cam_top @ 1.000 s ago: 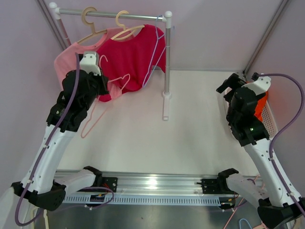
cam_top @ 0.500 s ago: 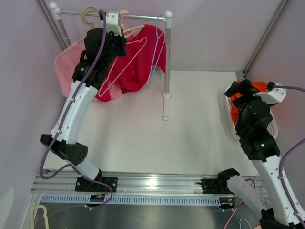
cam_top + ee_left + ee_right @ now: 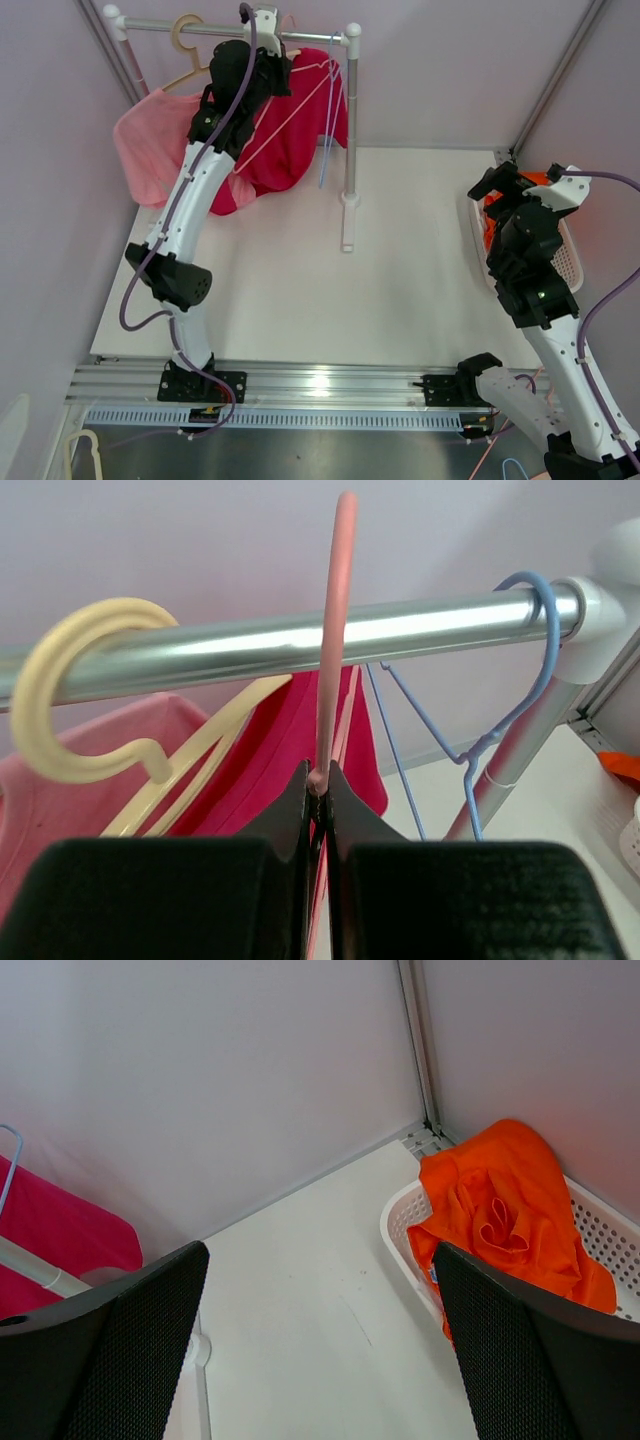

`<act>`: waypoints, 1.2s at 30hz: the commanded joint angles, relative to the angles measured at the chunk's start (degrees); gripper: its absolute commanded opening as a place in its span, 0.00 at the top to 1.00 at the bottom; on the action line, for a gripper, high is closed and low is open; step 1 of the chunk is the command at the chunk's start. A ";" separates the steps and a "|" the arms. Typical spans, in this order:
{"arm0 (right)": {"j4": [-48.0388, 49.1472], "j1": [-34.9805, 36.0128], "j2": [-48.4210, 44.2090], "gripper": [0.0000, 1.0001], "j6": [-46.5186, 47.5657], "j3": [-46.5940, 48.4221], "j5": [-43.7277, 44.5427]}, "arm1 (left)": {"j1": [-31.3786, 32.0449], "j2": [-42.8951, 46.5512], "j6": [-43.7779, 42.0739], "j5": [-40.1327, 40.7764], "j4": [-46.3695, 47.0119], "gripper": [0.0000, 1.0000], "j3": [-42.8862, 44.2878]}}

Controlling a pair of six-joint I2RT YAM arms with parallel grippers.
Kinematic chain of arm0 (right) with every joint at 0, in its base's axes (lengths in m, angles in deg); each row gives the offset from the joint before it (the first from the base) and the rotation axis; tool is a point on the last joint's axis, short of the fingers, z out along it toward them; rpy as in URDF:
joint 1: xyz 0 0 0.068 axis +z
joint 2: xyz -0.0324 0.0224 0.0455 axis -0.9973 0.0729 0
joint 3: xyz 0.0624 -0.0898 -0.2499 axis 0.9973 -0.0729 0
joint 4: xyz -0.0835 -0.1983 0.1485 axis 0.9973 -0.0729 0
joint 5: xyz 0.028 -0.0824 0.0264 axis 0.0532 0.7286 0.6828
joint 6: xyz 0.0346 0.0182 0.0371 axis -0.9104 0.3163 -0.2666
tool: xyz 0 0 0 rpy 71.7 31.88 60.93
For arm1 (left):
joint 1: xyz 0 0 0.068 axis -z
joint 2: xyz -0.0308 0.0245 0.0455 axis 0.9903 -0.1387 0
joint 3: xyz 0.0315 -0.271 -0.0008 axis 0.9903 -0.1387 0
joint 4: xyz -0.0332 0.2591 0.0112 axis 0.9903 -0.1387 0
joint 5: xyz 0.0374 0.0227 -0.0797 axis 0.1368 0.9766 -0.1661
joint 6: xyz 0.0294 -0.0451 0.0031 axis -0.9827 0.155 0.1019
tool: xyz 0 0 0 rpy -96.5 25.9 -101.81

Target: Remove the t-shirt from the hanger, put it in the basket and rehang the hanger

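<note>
A red t-shirt (image 3: 290, 140) hangs on a cream hanger from the metal rail (image 3: 200, 28); it also shows in the left wrist view (image 3: 265, 770). A pink t-shirt (image 3: 140, 140) hangs to its left on a second cream hanger (image 3: 60, 700). My left gripper (image 3: 268, 35) is raised to the rail (image 3: 400, 630) and shut on the neck of an empty pink wire hanger (image 3: 338, 630), whose hook stands edge-on across the rail. My left gripper's closed tips (image 3: 320, 780) sit just below the rail. My right gripper (image 3: 500, 182) is open and empty at the far right, its fingers spread wide (image 3: 320, 1290).
An empty blue hanger (image 3: 540, 650) hangs at the rail's right end, by the rack post (image 3: 350, 140). A white basket (image 3: 400, 1225) holding an orange garment (image 3: 500, 1210) stands against the right wall, beside my right gripper.
My left arm has swung up from the lower left to the rail, carrying the pink wire hanger with it. My right arm has shifted slightly near the basket.
</note>
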 commanded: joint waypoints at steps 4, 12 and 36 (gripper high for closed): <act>3.92 0.23 -0.32 0.00 3.31 0.36 0.92 | -0.42 -2.56 2.94 -5.55 7.28 1.00 2.93; 3.13 0.31 -1.37 0.00 3.14 0.27 1.18 | -0.33 -4.86 4.88 -13.10 8.94 0.99 0.92; 1.27 3.21 3.11 0.00 -4.16 2.29 -1.80 | -11.39 21.89 5.23 -21.21 16.16 0.00 -27.77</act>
